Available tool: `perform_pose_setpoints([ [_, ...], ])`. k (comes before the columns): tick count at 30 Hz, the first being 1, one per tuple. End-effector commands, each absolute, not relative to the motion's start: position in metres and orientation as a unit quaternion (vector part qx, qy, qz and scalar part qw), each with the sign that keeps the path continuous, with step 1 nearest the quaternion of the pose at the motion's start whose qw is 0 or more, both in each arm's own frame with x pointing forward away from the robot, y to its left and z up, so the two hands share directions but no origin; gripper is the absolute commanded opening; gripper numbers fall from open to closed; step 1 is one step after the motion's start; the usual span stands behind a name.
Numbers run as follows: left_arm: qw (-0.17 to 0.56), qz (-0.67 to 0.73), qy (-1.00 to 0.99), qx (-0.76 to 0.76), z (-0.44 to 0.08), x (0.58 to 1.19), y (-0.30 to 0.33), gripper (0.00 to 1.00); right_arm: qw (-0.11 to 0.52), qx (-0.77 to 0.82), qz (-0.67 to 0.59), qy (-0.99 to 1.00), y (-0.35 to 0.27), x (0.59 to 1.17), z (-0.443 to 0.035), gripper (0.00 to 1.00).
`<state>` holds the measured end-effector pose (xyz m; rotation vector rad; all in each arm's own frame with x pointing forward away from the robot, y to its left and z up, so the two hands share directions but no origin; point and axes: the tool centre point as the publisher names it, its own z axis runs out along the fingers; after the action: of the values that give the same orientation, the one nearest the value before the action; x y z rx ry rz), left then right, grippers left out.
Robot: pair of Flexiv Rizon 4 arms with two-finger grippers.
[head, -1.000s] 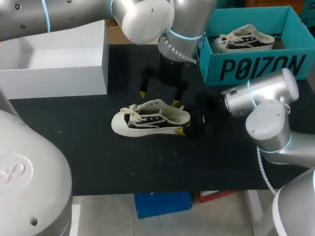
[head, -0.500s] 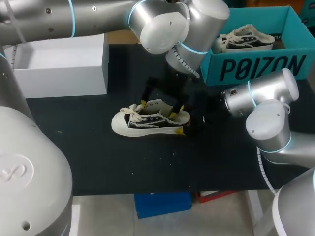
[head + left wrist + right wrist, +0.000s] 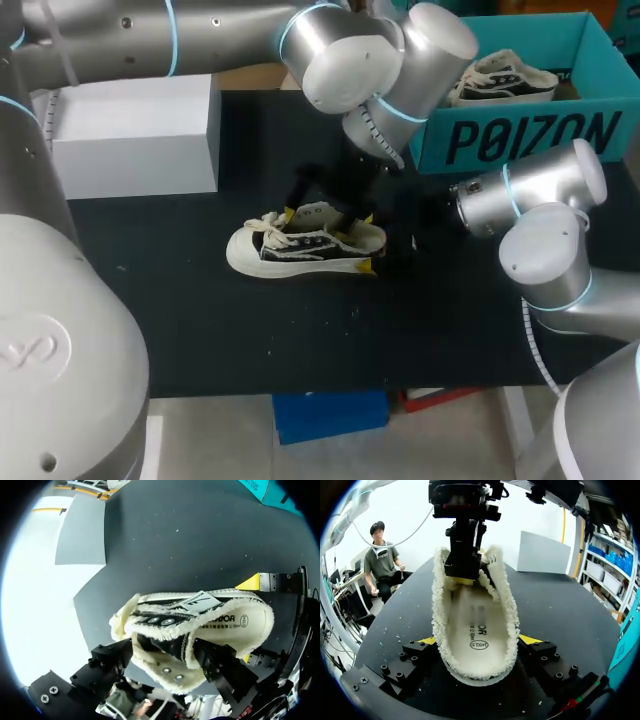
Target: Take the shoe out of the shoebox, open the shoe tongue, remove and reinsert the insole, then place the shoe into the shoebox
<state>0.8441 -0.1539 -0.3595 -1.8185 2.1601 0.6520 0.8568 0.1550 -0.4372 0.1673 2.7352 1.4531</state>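
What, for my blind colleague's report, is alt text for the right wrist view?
A cream shoe lies on a black table, its heel held by the right gripper. The left gripper dips into its opening from above.

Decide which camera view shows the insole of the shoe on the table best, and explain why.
The right wrist view: it looks from the heel straight into the shoe, so most of the insole shows. The left wrist view catches only a strip near the heel; the head view sees the shoe side-on, insole hardly visible.
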Motion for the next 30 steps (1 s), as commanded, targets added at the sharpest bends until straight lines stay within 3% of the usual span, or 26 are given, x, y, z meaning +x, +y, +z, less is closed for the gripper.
perform_pose_setpoints([
  [1, 0.132, 0.235, 0.738, -0.618, -0.361, 0.845, -0.158, 0.00, 0.020, 0.055, 0.468, 0.882, 0.157, 0.858, -0.440, 0.00],
  [30, 0.158, 0.182, 0.736, -0.633, -0.325, 0.849, -0.143, 0.00, 0.020, 0.055, 0.468, 0.882, 0.157, 0.858, -0.440, 0.00],
])
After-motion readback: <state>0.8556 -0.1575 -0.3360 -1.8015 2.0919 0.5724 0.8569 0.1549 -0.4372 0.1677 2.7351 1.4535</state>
